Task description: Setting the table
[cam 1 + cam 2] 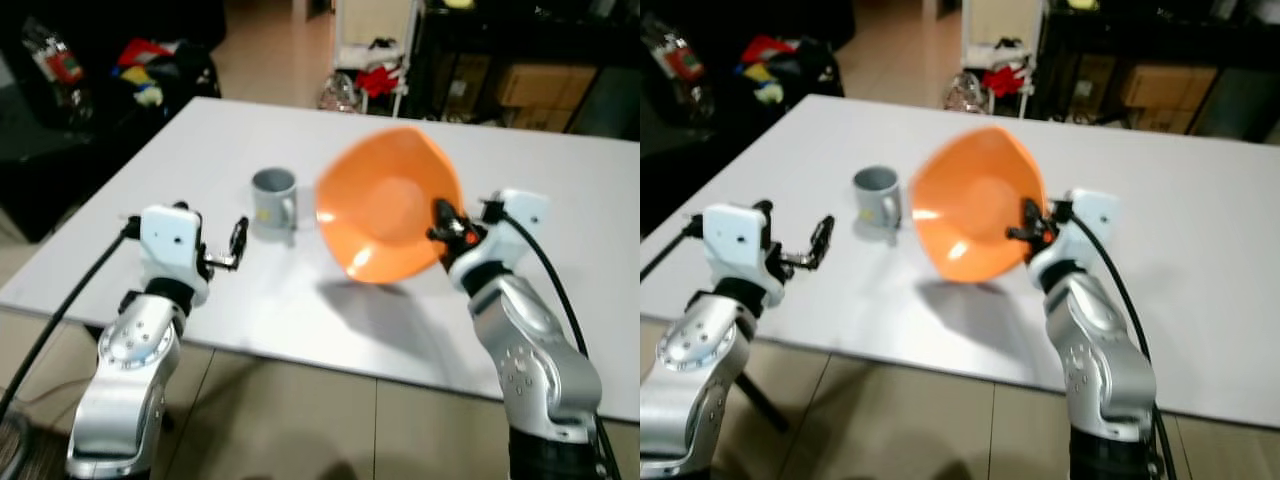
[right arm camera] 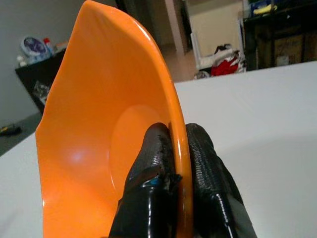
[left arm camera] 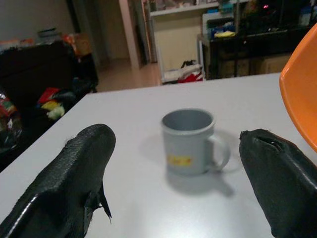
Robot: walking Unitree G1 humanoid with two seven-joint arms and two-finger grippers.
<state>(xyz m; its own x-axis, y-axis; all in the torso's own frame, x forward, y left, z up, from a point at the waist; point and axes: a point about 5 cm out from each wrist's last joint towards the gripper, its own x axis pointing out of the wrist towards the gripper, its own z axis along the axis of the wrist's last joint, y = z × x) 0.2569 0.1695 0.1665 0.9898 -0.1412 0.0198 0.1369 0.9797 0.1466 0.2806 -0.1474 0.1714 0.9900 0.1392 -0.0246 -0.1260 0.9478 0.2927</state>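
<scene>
The right claw [image 1: 440,222] pinches the rim of a large orange plastic bowl [image 1: 385,200], 1 finger inside and 1 outside, holding it tilted on edge above the white table [image 1: 560,200]. The left claw [image 1: 238,243] hovers with its 2 fingers spread wide, a grey metal mug [image 1: 273,203] standing upright on the table just beyond it, beside the bowl.

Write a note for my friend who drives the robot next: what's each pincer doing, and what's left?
Right pincer: shut on the orange bowl's rim, holding it tilted above the white table.
Left pincer: open, empty, over the table just short of the grey mug.
Done: mug stands upright on the table.
Left: set the bowl down flat, probably beside the mug, then let go.
</scene>
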